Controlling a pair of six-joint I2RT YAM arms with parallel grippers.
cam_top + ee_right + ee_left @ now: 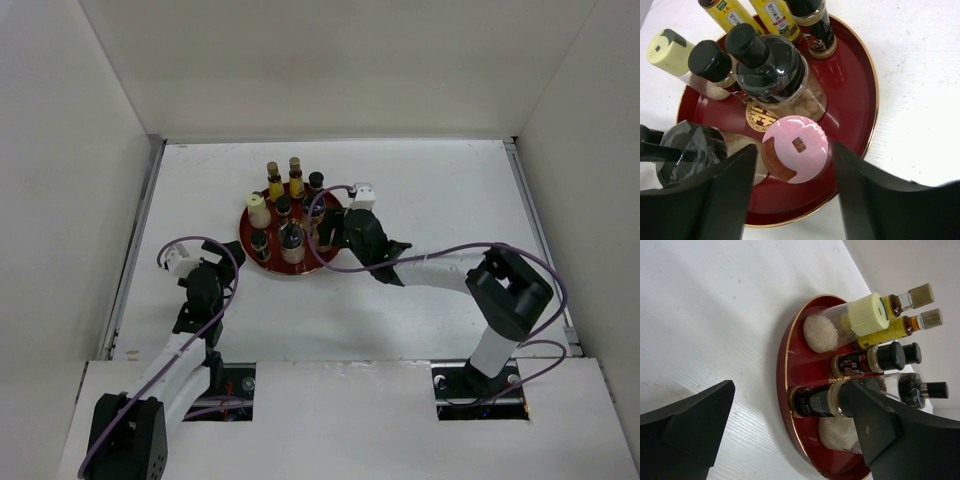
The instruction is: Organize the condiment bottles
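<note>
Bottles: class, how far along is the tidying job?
Done: all bottles in view stand on the tray. In hand: the right pincer, open, straddles the pink-capped bottle; the left pincer hangs open beside the tray. Left: likely only backing off, since nothing stands off the tray.

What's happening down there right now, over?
Left end effector open, beside red tray. Right end effector open, straddling pink-capped bottle on it. Dark-capped shaker close alongside.

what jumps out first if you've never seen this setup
The round red tray at mid-table, crowded with upright condiment bottles, draws the eye first. Next, in the right wrist view, the pink-capped bottle stands between the open fingers of the right gripper, with the tray's gold emblem beside it.
</note>
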